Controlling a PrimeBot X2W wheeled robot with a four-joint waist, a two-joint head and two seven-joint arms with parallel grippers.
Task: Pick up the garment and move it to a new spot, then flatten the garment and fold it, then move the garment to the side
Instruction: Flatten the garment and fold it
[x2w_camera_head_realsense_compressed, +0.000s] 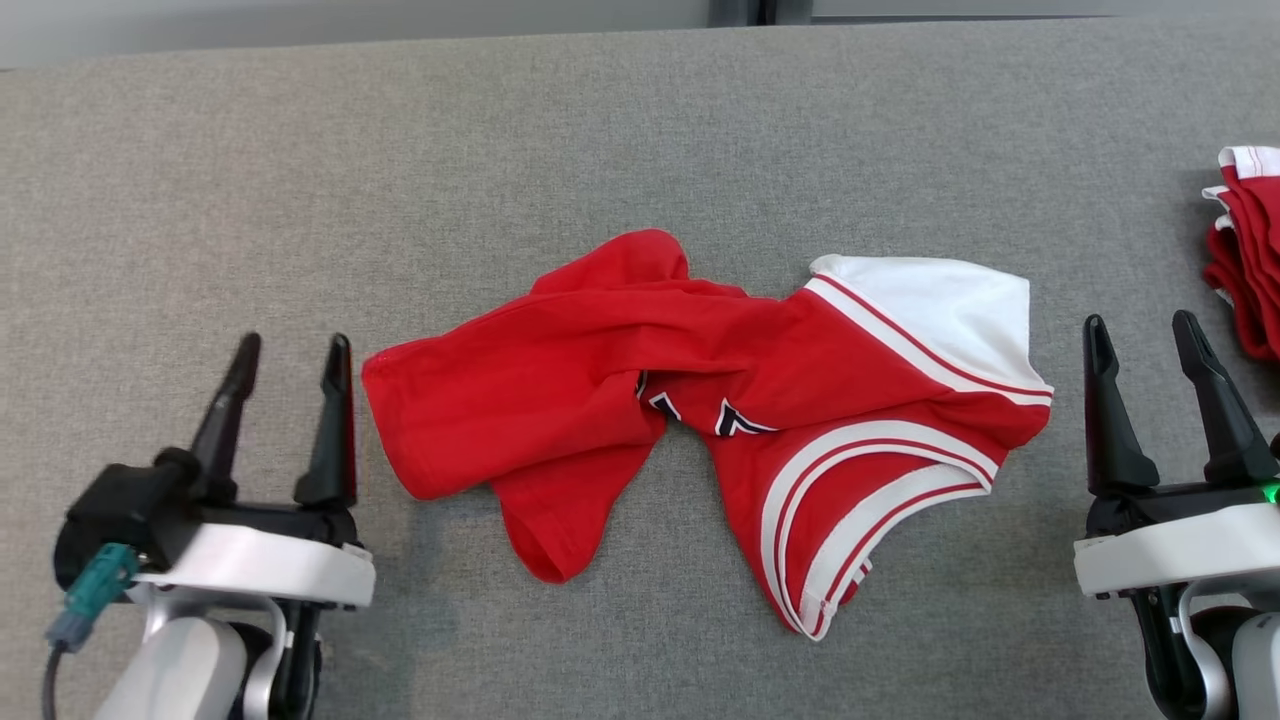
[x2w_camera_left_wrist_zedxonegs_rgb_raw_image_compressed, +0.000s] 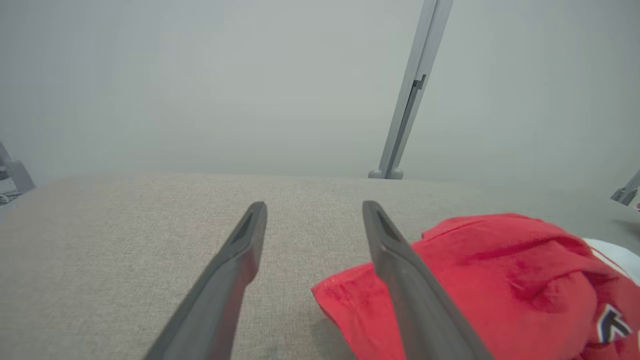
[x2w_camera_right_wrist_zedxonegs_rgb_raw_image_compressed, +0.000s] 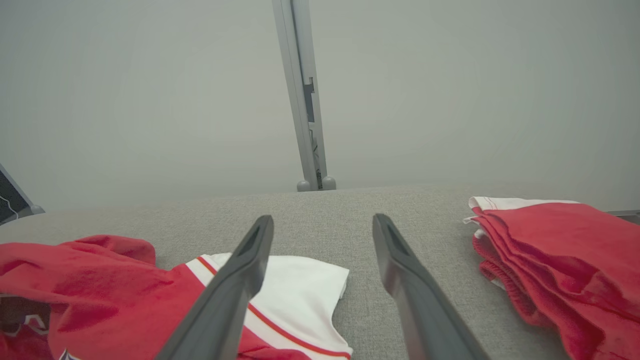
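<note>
Starting at the left: the left gripper (x2w_camera_head_realsense_compressed: 295, 342) is hovering low over the front-left part of the tabletop (x2w_camera_head_realsense_compressed: 640, 130). Its jaws are standing wide apart and holding nothing, with bare grey fabric between them. It's sitting just beside the left hem of the red garment (x2w_camera_head_realsense_compressed: 560, 390), not on it as far as I can tell.

The red garment is lying in the middle of the tabletop, between the two grippers, and it's looking pretty scrunched. The plain red half on the left is bunching and twisting toward the centre. Some dark-and-white lettering is peeking out of the crease. The right half, with the white stripes and a white panel, is flopping over itself.

On the right, the right gripper (x2w_camera_head_realsense_compressed: 1141, 320) is sitting just beside the striped end, jaws also wide open and empty. Past it, at the right edge of the tabletop, a stack of folded red garments (x2w_camera_head_realsense_compressed: 1245, 260) is sitting out of the way.

My read: flattening is the step coming up. I'm guessing the next move is calling for each gripper to pinch an outer edge and pull outward, getting that middle twist out before any folding.
</note>
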